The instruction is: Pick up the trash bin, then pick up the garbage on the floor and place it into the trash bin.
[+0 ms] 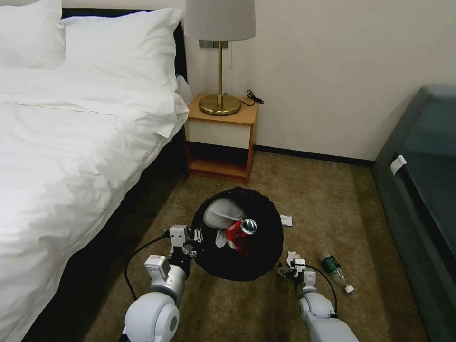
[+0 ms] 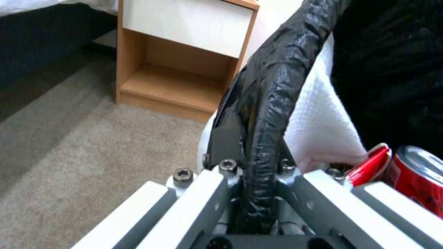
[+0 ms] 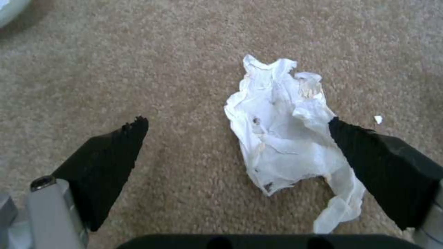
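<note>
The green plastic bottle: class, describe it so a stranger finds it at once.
Start at the dark sofa by the wall. On the carpet beside it, past the right claw, lies the green plastic bottle, the one clear item among white tissues.

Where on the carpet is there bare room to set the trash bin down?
Bare carpet lies between the nightstand and the trash bin, and toward the sofa. It is crowded right of the bin: tissues, the plastic bottle and the right hand.
</note>
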Available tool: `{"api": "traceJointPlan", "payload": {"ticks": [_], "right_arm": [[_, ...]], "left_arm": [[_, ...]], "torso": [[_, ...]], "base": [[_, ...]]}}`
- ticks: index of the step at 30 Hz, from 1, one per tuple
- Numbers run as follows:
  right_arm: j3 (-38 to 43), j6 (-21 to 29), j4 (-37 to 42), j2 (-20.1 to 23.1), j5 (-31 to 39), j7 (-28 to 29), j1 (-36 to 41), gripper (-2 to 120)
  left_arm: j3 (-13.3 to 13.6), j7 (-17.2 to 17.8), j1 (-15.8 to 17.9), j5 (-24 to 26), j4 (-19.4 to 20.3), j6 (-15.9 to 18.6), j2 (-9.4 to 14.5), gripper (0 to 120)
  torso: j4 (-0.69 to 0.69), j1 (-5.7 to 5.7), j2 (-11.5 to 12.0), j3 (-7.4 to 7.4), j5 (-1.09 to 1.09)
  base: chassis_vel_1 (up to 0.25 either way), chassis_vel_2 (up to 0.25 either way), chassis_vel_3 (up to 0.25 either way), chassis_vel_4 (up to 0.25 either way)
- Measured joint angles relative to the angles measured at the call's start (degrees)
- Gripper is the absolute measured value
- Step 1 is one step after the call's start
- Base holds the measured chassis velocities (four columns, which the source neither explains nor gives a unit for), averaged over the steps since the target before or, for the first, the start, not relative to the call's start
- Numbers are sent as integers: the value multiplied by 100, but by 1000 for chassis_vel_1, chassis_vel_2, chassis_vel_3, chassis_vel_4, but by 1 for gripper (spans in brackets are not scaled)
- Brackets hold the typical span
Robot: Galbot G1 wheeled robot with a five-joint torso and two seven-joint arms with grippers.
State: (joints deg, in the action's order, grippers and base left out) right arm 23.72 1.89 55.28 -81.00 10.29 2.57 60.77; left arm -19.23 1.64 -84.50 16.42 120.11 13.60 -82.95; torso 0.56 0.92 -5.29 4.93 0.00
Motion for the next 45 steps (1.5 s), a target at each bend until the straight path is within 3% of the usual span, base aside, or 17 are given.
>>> {"api": "traceJointPlan", "payload": {"ticks": [8, 10, 15, 17, 19, 20, 21, 23, 36, 45], "right_arm": [[30, -144, -280, 29, -33, -112, -138, 100], [44, -168, -320, 61, -34, -131, -156, 92], [47, -187, -334, 74, -34, -133, -161, 84], [50, -217, -343, 92, -34, -136, -162, 68], [50, -217, -343, 92, -34, -136, -162, 68], [50, -229, -344, 104, -34, -137, -162, 59], [50, -229, -344, 104, -34, -137, -162, 59], [51, -250, -342, 130, -34, -138, -159, 44], [115, -539, -398, 122, -140, -135, -129, 0], [140, -609, -243, 213, -159, -97, -35, 0]], "left_arm": [[0, -10, -27, -18, 5, -6, 5, 0], [0, -11, -30, -24, 5, -8, 5, 0], [0, -12, -30, -24, 4, -9, 5, 0], [0, -12, -25, -24, 5, -9, 5, 0], [0, -12, -24, -24, 4, -8, 5, 0], [1, -12, -21, -24, 4, -9, 5, 0], [1, -12, -21, -24, 4, -9, 5, 0], [3, -12, -15, -24, 0, -9, 5, 0], [-37, -15, -25, 1, 63, -31, 25, 0], [-52, -25, -28, 8, 89, -38, 15, 0]], "torso": [[0, 0, 0, 0, 0], [0, 0, 0, 0, 0], [0, 0, 0, 0, 0], [0, 0, 0, 0, 0], [0, 0, 0, 0, 0], [0, 0, 0, 0, 0], [0, 0, 0, 0, 0], [0, 0, 0, 0, 0], [0, 0, 0, 0, 0], [1, 0, 0, 0, 0]], "base": [[0, 0, 0, 0], [0, 0, 0, 0], [0, 0, 0, 0], [0, 0, 0, 0], [0, 0, 0, 0], [0, 0, 0, 0], [0, 0, 0, 0], [0, 0, 0, 0], [0, 0, 0, 0], [0, 0, 0, 0]]}}
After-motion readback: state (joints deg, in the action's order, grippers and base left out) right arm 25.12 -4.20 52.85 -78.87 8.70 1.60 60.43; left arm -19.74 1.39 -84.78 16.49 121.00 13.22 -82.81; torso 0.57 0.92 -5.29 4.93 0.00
